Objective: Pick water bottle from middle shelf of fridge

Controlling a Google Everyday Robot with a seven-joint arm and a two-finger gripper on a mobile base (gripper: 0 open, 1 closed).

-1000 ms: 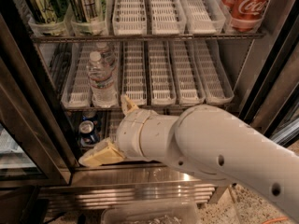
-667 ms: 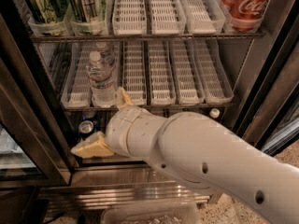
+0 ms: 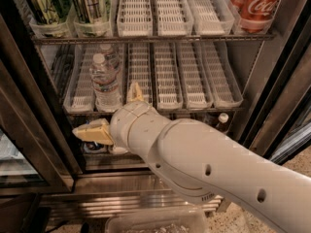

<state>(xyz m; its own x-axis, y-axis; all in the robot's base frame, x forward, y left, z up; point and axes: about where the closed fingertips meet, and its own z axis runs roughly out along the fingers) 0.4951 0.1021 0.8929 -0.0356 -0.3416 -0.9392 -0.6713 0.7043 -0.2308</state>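
Note:
The water bottle [image 3: 106, 83] stands upright at the front of the second lane tray from the left on the middle shelf [image 3: 204, 89] of the fridge [image 3: 272, 81]. It is clear and ribbed, with a white cap and a label band. A second like bottle [image 3: 112, 56] stands right behind it. My gripper [image 3: 112, 111] is in front of the shelf edge, just below and slightly right of the front bottle. Its tan fingers are spread apart: one [image 3: 92, 132] points left below the shelf, the other [image 3: 135, 92] points up beside the bottle. It holds nothing.
Green cans [image 3: 46, 6] stand top left and red Coca-Cola cans [image 3: 255, 4] top right on the upper shelf. On the bottom shelf are a small white-capped bottle [image 3: 222, 120] and a can [image 3: 92, 147]. The door frame [image 3: 29, 130] stands at left. A clear bin [image 3: 155, 222] is below.
The arm has moved a little left and inward, bringing the gripper closer to the water bottle.

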